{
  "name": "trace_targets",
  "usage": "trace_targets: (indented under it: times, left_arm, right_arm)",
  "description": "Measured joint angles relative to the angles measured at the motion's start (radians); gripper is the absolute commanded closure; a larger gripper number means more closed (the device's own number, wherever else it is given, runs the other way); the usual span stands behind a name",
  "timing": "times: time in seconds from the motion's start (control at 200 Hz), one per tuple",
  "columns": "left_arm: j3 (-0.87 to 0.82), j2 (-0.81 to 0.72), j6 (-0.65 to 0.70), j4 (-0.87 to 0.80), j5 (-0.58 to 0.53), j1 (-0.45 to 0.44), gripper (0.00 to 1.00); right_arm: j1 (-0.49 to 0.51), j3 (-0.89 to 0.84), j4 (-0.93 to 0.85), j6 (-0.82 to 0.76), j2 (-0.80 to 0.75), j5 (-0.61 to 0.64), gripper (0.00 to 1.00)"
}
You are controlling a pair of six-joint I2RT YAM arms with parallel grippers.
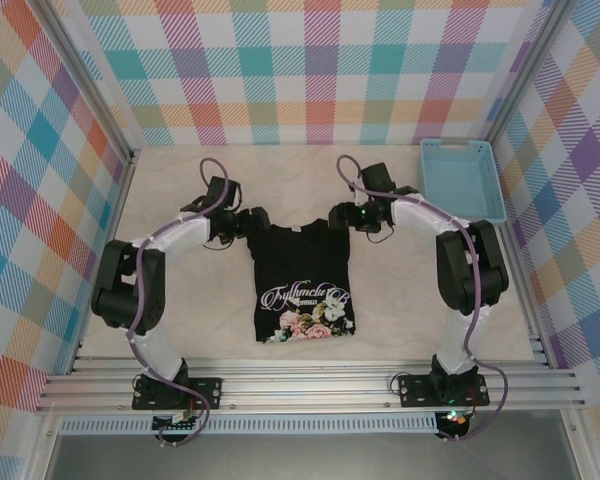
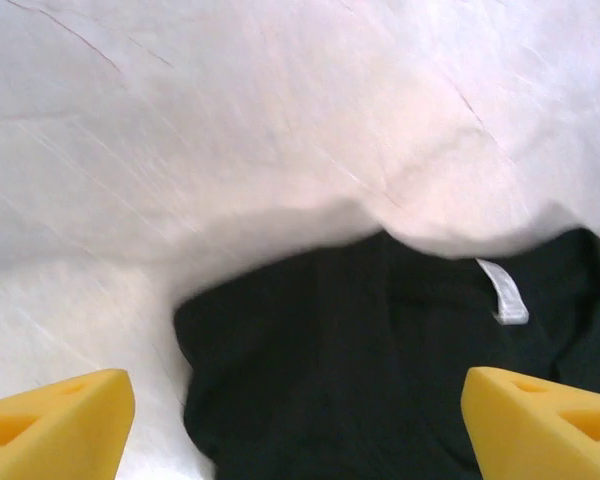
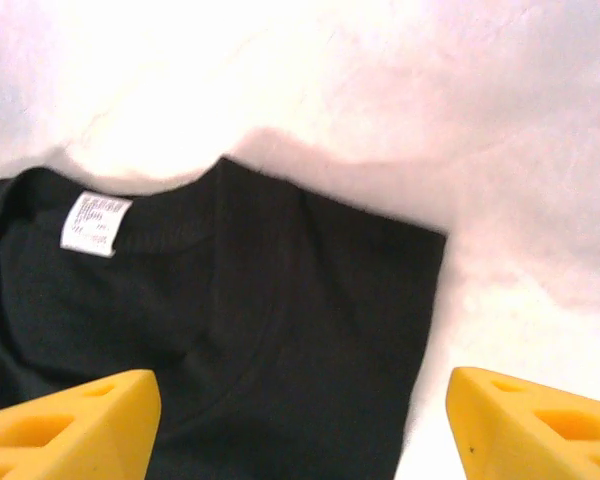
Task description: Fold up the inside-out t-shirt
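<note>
T-shirt lay flat on table; left gripper and right gripper hovered at its top corners, both jaws wide apart.

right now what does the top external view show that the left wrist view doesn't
Top external, not left wrist: the whole t-shirt laid as a narrow rectangle, its floral print near the hem, the light-blue basket at far right, and the right end effector at the t-shirt's far corner.
Left wrist, not top external: a clear look at the white neck label, and the yellow fingertips of the left end effector, spread wide.
Both: the t-shirt's collar end lying on the cream table cover.
</note>
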Motion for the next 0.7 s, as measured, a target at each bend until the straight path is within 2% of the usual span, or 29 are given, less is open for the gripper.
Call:
trace_targets:
  times: [0.175,0.34,0.575,0.705]
  left_arm:
    - [0.06,0.142,0.016,0.003,0.072,0.01,0.14]
    - [0.067,0.163,0.023,0.027,0.142,0.008,0.18]
    - [0.052,0.183,0.019,0.094,0.238,-0.007,0.35]
    - [0.037,0.191,0.013,0.127,0.272,-0.017,0.5]
  right_arm:
    - [-0.006,0.099,-0.013,-0.028,0.124,-0.003,0.22]
    - [-0.002,0.125,-0.022,-0.039,0.196,-0.035,0.28]
    - [0.03,0.106,-0.01,-0.025,0.197,-0.108,0.47]
    - [0.037,0.085,0.015,-0.015,0.195,-0.125,0.57]
